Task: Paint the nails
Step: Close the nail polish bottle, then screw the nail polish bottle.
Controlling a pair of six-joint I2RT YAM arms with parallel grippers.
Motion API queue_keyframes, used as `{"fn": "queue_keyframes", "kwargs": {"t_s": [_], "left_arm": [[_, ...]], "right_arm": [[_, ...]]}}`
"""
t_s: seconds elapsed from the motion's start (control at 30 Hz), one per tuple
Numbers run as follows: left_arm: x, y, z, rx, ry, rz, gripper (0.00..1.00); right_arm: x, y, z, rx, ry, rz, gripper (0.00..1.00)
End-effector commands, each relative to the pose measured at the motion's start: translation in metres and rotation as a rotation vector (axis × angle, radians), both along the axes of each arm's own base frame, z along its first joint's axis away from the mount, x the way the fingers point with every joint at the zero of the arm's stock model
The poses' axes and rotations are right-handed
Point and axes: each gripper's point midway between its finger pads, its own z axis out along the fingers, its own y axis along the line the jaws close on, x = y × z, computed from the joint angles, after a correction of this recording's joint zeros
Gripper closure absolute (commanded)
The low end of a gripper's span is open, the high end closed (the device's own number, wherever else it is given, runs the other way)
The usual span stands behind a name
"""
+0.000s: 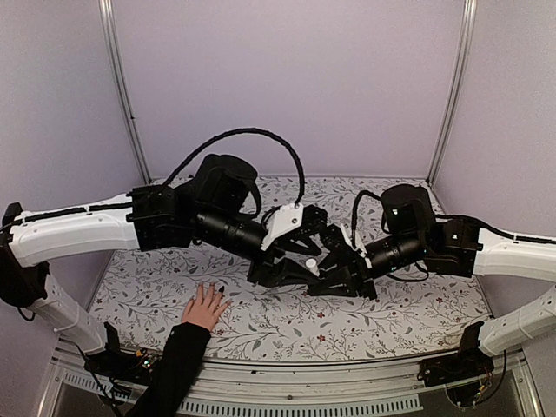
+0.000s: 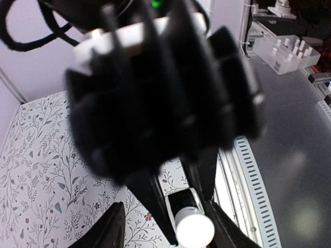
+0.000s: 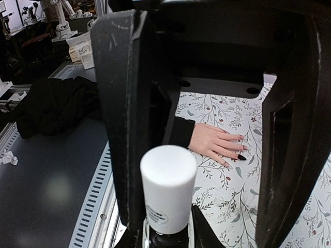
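- The left gripper (image 1: 304,260) is in the middle of the top view, where the two arms meet.
- Its two fingers (image 3: 124,129) are apart. In the right wrist view they stand like big black posts on the left and right of the white cap (image 3: 168,188). The right post is clear of the cap, and I cannot tell if the left post touches it.
- The right gripper (image 1: 327,264) comes in from the right side of the top view. It is clamped on the small bottle (image 3: 165,238), which sits low in the middle of the right wrist view. The cap is on top of the bottle and hides most of it.
- In the left wrist view, the cap is a round white blob at the bottom. Most of that picture is a blurry black shape.
- The person's hand (image 1: 206,306) lies flat on the flowery table (image 1: 391,313), lower left of the middle in the top view. It is well apart from both grippers.
- The black sleeve (image 1: 174,365) runs down to the bottom edge.
- The nails (image 3: 241,156) show best in the right wrist view, right of the middle. One nail is dark and the others look pale.
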Motion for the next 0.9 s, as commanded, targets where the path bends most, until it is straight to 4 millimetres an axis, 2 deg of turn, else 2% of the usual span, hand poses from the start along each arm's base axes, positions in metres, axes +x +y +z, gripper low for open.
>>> {"fn": "queue_keyframes", "kwargs": {"t_s": [0.0,0.07,0.17,0.27,0.37,0.5,0.63,0.87], "left_arm": [[0.017,0.016,0.012,-0.052,-0.033,0.119,0.44],[0.021,0.022,0.027,-0.115,-0.031,0.154,0.42],[0.024,0.033,0.035,-0.197,-0.001,0.205,0.4],[0.029,0.041,0.049,-0.339,0.032,0.262,0.39],[0.047,0.044,0.061,-0.436,0.07,0.38,0.43],[0.067,0.034,0.07,-0.49,0.129,0.477,0.46],[0.073,0.018,0.074,-0.519,0.167,0.475,0.51],[0.086,0.006,0.073,-0.532,0.175,0.513,0.59]], "right_arm": [[-0.009,0.006,0.044,0.161,-0.084,0.047,1.0],[-0.007,0.004,0.045,0.169,-0.083,0.02,1.0],[0.008,0.004,0.052,0.208,-0.1,-0.083,1.0],[0.035,0.0,0.062,0.25,-0.103,-0.258,1.0],[0.064,-0.007,0.065,0.264,-0.103,-0.438,1.0],[0.085,-0.008,0.057,0.229,-0.097,-0.554,1.0],[0.098,-0.005,0.049,0.191,-0.093,-0.613,1.0],[0.106,-0.004,0.044,0.17,-0.091,-0.65,1.0]]}}
